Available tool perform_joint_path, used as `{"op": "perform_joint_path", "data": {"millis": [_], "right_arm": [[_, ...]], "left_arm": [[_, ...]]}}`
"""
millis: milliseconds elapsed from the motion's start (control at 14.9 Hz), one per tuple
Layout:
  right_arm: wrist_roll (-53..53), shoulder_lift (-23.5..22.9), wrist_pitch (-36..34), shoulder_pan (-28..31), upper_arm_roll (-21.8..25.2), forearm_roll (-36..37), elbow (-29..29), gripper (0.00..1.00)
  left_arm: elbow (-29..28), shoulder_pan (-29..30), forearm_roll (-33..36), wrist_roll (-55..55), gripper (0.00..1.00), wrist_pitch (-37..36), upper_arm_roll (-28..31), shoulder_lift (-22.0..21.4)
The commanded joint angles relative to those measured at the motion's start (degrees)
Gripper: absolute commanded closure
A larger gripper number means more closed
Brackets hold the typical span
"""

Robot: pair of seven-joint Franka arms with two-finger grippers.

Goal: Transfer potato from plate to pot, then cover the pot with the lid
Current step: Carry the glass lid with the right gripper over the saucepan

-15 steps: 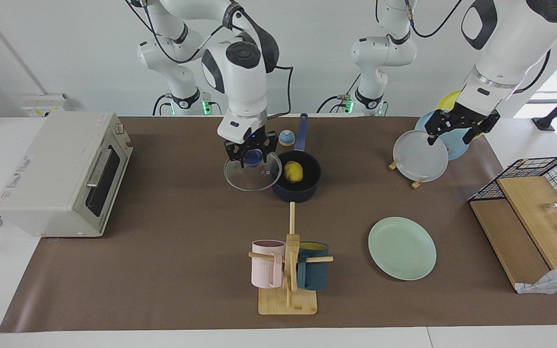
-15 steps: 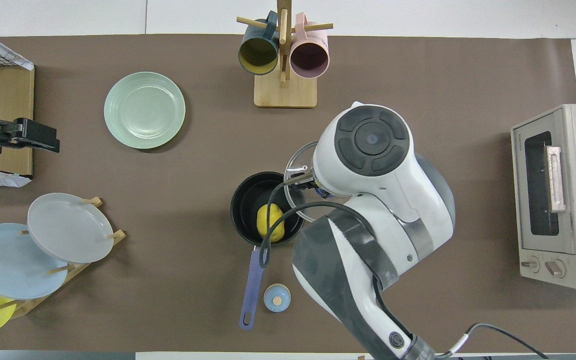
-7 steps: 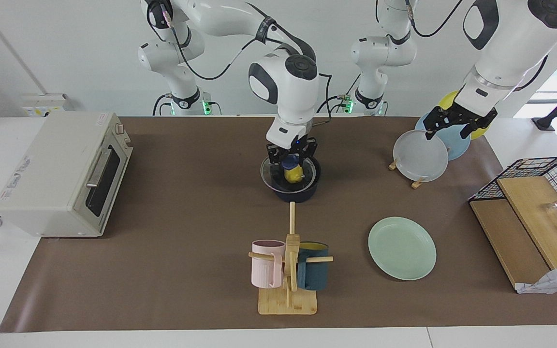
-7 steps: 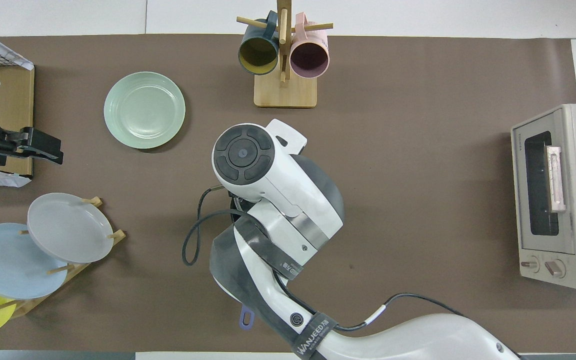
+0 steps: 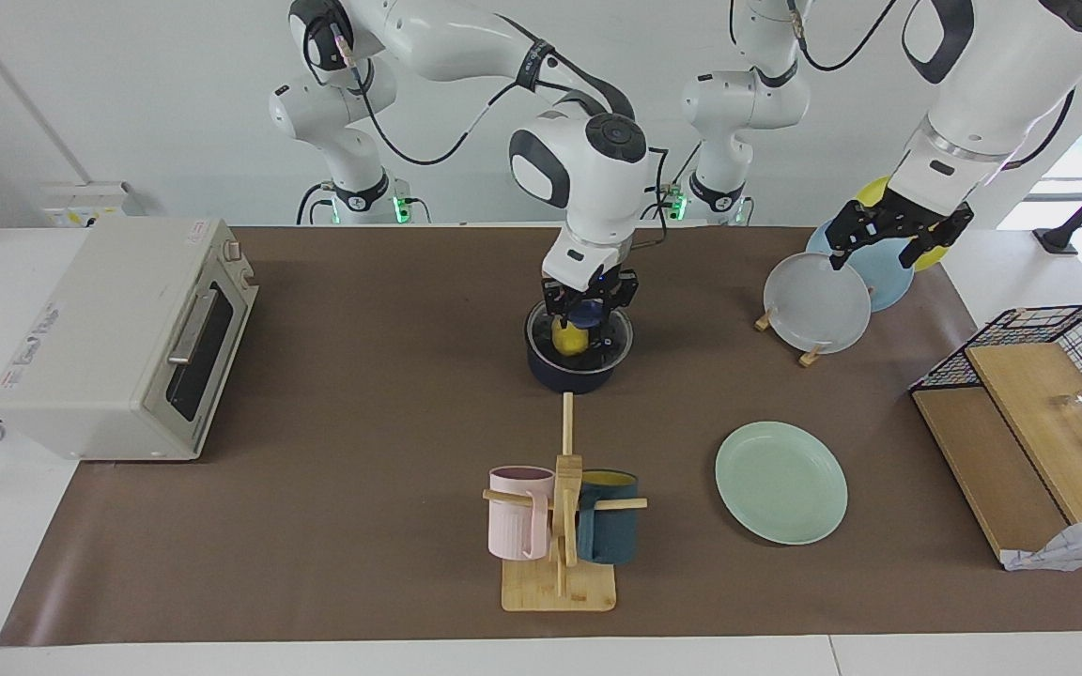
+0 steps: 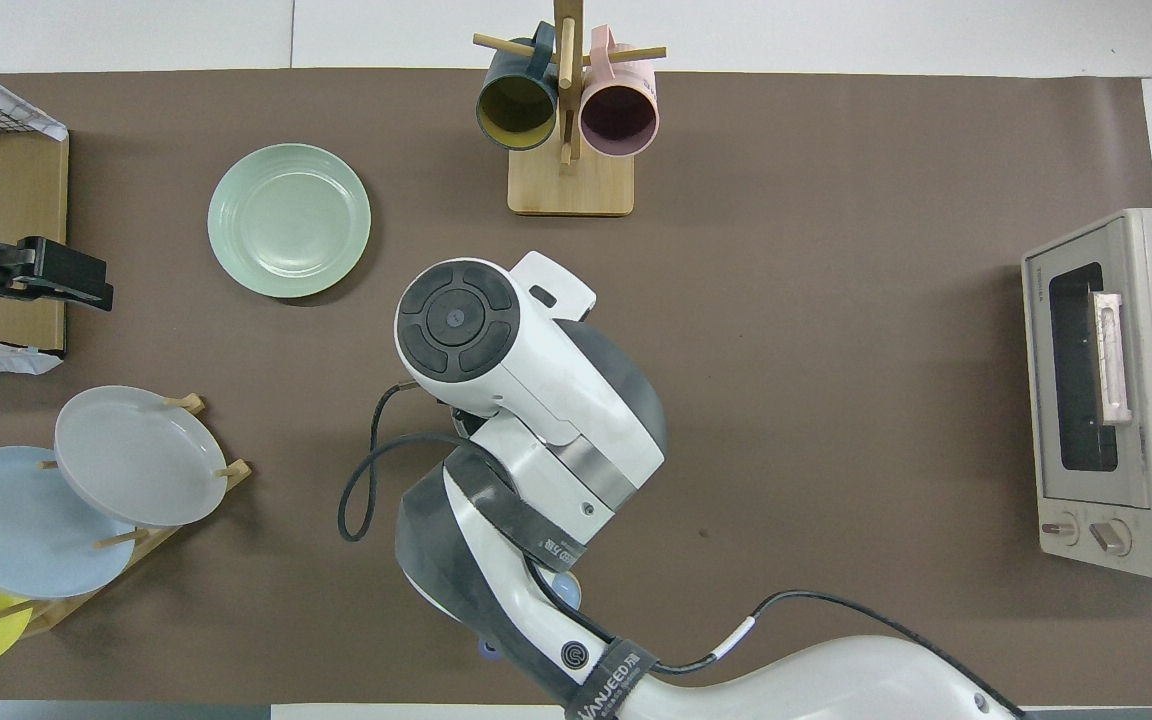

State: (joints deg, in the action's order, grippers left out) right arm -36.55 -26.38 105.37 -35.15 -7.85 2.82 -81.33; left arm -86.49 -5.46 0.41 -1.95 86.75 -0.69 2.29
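Your right gripper point(image 5: 590, 310) is clamped on the blue knob of the round transparent glass lid with a metal rim point(image 5: 579, 336), and that lid sits across the mouth of the small dark navy-blue saucepan point(image 5: 571, 376), which stands near the middle of the brown table mat point(image 5: 363, 422). Through the glass you can see the small bright yellow lumpy toy potato point(image 5: 570, 338) lying inside the pot. From overhead, the right arm's white wrist covers the pot, lid and potato entirely. The large round pale mint-green plate point(image 5: 781, 482) lies bare on the mat, farther from the robots than the pot and toward the left arm's end of the table. Your left gripper point(image 5: 888, 241) hangs with its fingers spread and nothing between them, near the wooden rack of upright grey, light blue and yellow plates point(image 5: 816, 302). A wooden mug tree with a pink and a dark teal mug point(image 5: 560, 526) stands farther from the robots than the pot, and a white toaster oven point(image 5: 118, 338) sits at the right arm's end.
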Motion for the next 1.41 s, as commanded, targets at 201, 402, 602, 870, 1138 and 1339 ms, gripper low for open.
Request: {"op": "perform_joint_path", "data": {"millis": [201, 402, 602, 870, 1138, 1339], "right_arm": [[-0.98, 0.45, -0.78, 0.79, -0.24, -3.09, -1.72, 1.0], [-0.89, 0.98, -0.52, 0.7, -0.23, -3.08, -2.61, 1.0], [-0.8, 1.15, -0.6, 0.61, -0.15, -2.65, -3.75, 1.0], [-0.54, 1.24, 0.1, 0.52, -0.15, -2.29, -4.45, 1.0], [-0.54, 1.59, 1.76, 0.44, -0.15, -2.29, -5.41, 1.0], [-0.54, 2.29, 4.05, 0.26, -0.15, -2.29, -7.44, 1.0]], "left_arm": [[-0.08, 0.98, -1.29, 0.54, 0.0, 1.14, -0.46, -0.44], [-0.52, 0.89, -1.29, 0.72, 0.0, 1.14, -0.46, -0.62], [-0.61, 0.98, -1.29, 0.46, 0.0, 1.05, -0.37, -0.71], [-1.31, 0.98, -1.29, 0.37, 0.0, 0.79, -0.37, -1.15], [-1.31, 1.07, -1.29, 0.28, 0.0, 0.7, -0.37, -1.15], [-1.31, 1.07, -1.29, 0.28, 0.0, 0.7, -0.37, -1.15]]}}
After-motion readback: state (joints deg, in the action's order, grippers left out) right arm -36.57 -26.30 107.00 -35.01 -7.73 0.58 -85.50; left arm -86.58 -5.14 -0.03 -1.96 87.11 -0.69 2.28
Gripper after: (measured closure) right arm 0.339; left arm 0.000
